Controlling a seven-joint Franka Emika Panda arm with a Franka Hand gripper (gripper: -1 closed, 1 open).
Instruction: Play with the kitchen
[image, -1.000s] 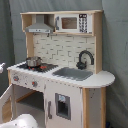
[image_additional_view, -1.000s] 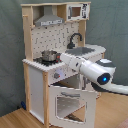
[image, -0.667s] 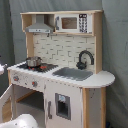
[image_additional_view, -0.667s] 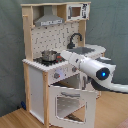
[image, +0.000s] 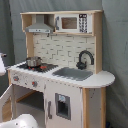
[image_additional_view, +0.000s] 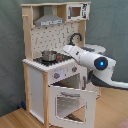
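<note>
Grey backdrop behind the kitchen (image_additional_view: 50, 60); oven door (image_additional_view: 72, 102) hangs open. Arm (image_additional_view: 92, 60) is in front of the counter, jaw state indiscernible. Probable next move: hob or sink.

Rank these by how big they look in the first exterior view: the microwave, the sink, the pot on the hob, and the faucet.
1. Microwave, largest.
2. Sink, slightly smaller.
3. Faucet and pot look about alike, so I won't separate them.

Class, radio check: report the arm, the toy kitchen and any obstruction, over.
Pincer in view at the end of the arm. Kitchen upright, oven door hanging open, pot on the hob. Arm in front of the counter.
</note>
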